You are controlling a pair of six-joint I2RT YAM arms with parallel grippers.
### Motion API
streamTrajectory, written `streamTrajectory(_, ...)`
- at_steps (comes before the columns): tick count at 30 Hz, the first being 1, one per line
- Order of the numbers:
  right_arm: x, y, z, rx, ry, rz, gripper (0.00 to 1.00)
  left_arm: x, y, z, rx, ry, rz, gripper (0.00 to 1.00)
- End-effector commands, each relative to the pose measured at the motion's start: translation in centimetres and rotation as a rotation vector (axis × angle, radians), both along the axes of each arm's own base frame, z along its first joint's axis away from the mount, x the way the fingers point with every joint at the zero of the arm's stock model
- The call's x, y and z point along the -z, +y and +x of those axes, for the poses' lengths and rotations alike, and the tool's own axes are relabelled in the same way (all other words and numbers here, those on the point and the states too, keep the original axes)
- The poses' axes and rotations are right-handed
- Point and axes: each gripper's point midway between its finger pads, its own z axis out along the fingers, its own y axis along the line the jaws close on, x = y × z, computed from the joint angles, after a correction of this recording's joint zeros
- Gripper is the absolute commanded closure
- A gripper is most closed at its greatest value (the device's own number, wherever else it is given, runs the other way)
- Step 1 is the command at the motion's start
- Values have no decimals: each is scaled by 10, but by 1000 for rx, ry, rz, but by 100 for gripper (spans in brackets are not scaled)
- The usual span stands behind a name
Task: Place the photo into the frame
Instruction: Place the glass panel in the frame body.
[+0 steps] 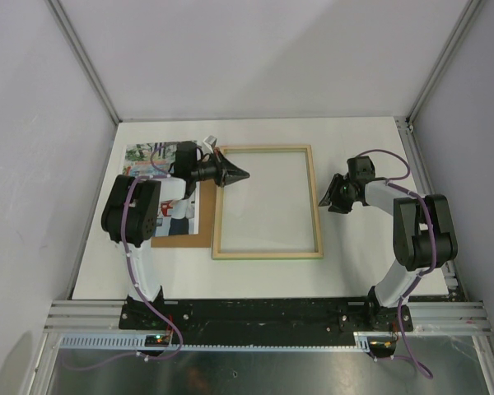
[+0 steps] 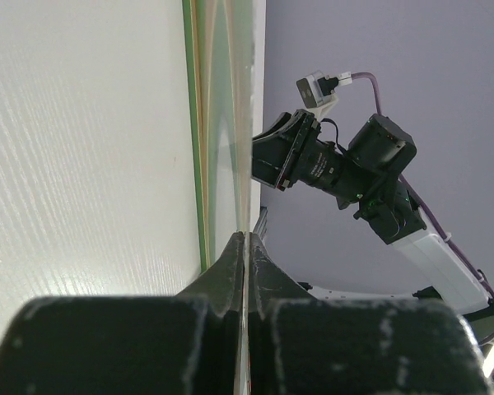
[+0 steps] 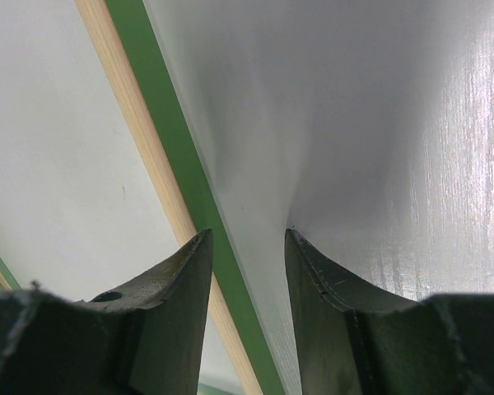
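Top view: frame [image 1: 267, 253] flat mid-table [image 1: 354, 263], pale side up; photo [image 1: 144, 155] at its 10 o'clock on brown backing board [image 1: 199, 222], partly under left arm [image 1: 136, 218]; left gripper [image 1: 244, 174] shut, tips by frame's 10 o'clock corner. Right wrist only: right gripper [image 3: 243, 239] half-wide, frame's 3 o'clock rail by and under left finger; contact unclear.

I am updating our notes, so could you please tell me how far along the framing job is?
Done: the frame lies wood side up, its opening showing the table. In hand: the left gripper, shut, is at its left bar; the right gripper, open, is by its right bar. Left: the photo lies apart on the brown board, not yet in the frame.
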Motion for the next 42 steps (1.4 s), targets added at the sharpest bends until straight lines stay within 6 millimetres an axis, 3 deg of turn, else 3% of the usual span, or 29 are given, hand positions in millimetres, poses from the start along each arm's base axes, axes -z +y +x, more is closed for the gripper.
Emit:
streamTrajectory(1,7,1,0,-13,6,-11,55,-10,-3,-10,48,-21,-31,100)
streamTrajectory(7,4,2,-1,-24,-3,-25,55,-10,-2,-10,44,-20,-31,100)
streamTrajectory(16,-21,-3,5,-8,-97,-48,54,-4,-1,-11,41,-4,-27,100)
streamTrajectory(26,-19,4,4,-36,-104,-55,53,-2,-1,-10,39,-1,-26,100)
streamTrajectory(33,-7,13,-1,-76,-74,-53,53,-1,0,-10,38,5,-26,100)
streamTrajectory(42,3,11,-4,-70,-44,-69,56,1,-1,-11,43,17,-25,100)
